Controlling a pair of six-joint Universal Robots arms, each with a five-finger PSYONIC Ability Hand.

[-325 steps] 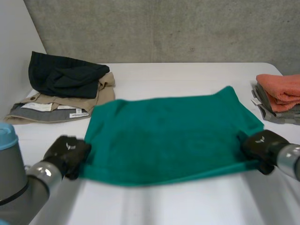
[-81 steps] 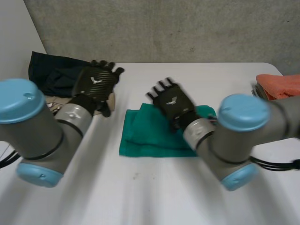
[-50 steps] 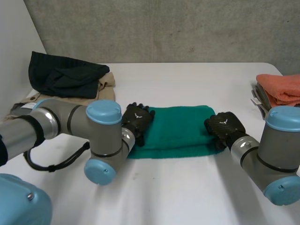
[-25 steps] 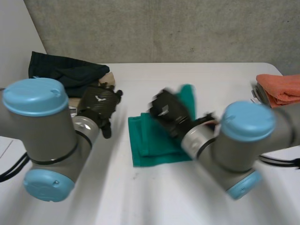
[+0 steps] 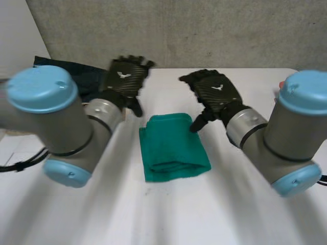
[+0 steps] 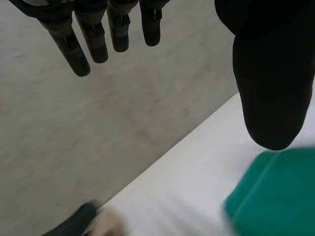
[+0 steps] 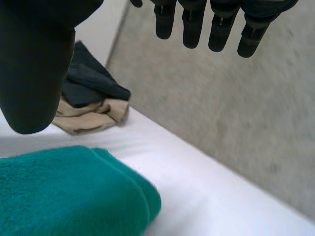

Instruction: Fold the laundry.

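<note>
A folded green towel (image 5: 173, 148) is laid on the table (image 5: 168, 214) between the empty, spread-fingered left hand (image 5: 124, 80) and right hand (image 5: 213, 92); the dark garment (image 5: 76, 74), half hidden by the left arm (image 5: 61, 117), is seen atop beige clothing (image 7: 88, 118) from the right wrist.

Bare table (image 5: 168, 214) surrounds the folded green towel (image 5: 173, 148); a clothes pile (image 7: 88, 115) occupies the far-left corner.

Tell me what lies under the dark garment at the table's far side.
A beige garment lies under the dark garment, on the white table. Anything beneath the beige one is covered.
</note>
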